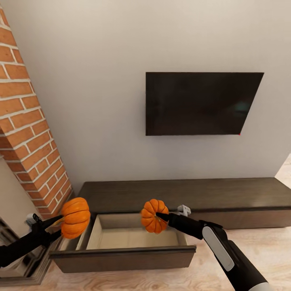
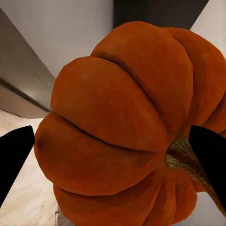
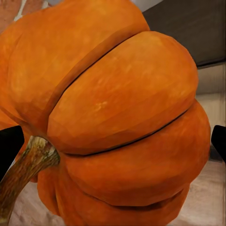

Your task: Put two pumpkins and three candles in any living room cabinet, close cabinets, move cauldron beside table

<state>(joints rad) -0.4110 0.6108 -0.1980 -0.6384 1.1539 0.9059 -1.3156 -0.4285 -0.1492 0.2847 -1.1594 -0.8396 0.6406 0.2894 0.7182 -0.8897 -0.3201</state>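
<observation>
I hold two orange ribbed pumpkins. My left gripper (image 1: 60,223) is shut on one pumpkin (image 1: 75,217) (image 2: 127,127), just left of the open drawer's left edge. My right gripper (image 1: 161,217) is shut on the other pumpkin (image 1: 153,216) (image 3: 117,113), which hangs over the back right of the open drawer (image 1: 121,252). The drawer belongs to the long dark-brown cabinet (image 1: 194,194) and shows a pale beige inside with nothing in it. In both wrist views the dark fingertips (image 2: 14,155) (image 3: 9,146) flank the pumpkins. Candles and cauldron are out of view.
A red brick column (image 1: 28,133) rises at the left beside the cabinet. A black flat screen (image 1: 200,103) hangs on the grey wall above the cabinet. Pale wood floor (image 1: 262,246) lies in front, to the right of the drawer.
</observation>
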